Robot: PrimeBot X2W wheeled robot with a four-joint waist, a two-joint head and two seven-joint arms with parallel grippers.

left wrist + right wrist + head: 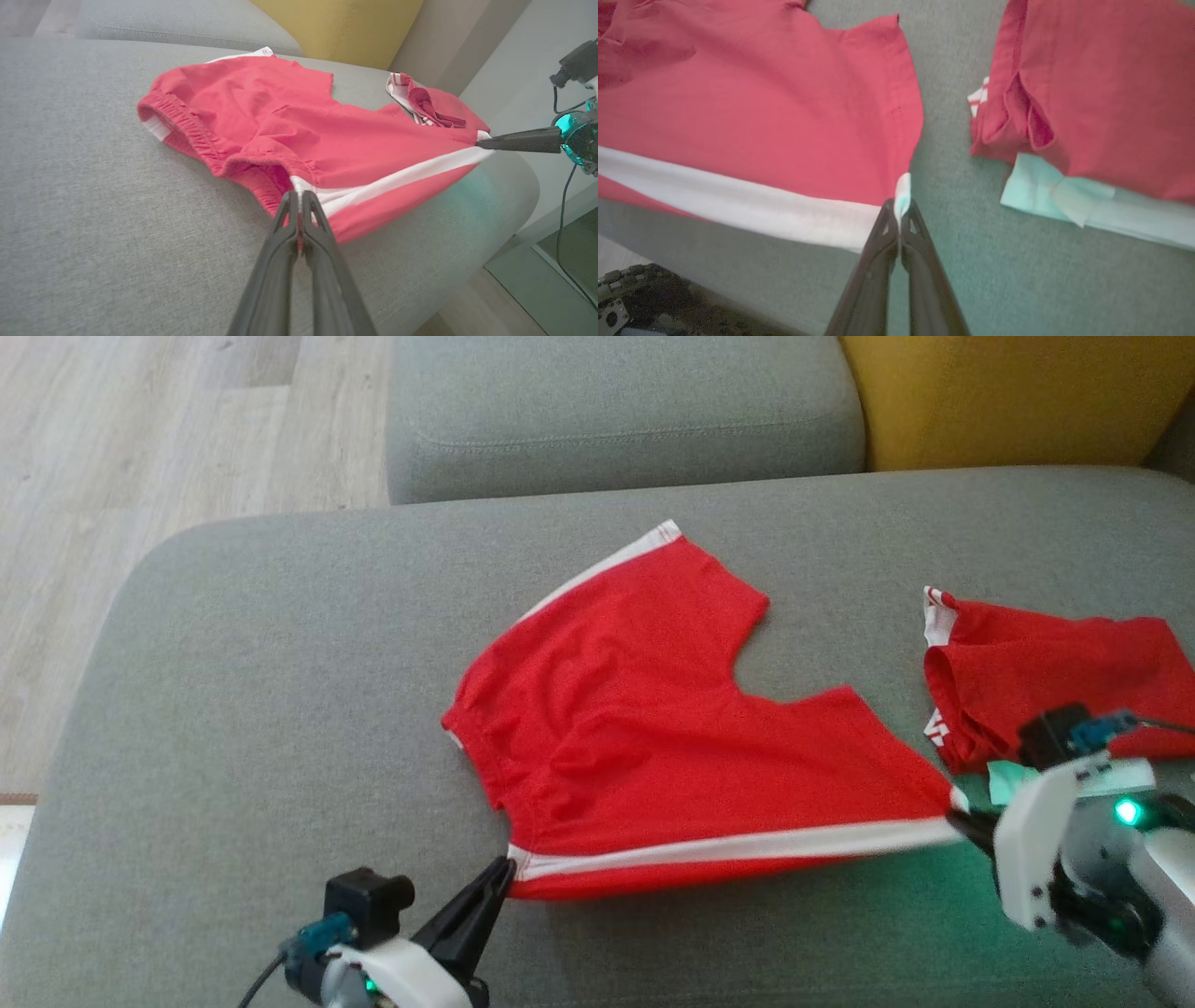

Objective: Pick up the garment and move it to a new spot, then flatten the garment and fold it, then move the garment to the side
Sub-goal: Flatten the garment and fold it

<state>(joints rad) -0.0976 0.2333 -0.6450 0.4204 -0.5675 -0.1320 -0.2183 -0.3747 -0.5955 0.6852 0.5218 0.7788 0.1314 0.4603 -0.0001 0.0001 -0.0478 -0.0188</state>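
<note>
Red shorts with white side stripes (672, 728) lie spread on the grey sofa seat (280, 709), waistband at the left, legs to the right. My left gripper (507, 870) is shut on the near waistband corner by the white stripe, as the left wrist view shows (299, 196). My right gripper (957, 817) is shut on the near leg's hem corner at the stripe's end (901, 205). The near edge of the shorts (373, 177) is stretched between the two grippers and lifted slightly off the cushion.
A second red garment (1046, 681), folded, lies at the right with a pale mint cloth (1064, 196) under its edge. A grey back cushion (616, 411) and a yellow cushion (1008, 392) stand behind. Wood floor (140, 448) lies left of the sofa.
</note>
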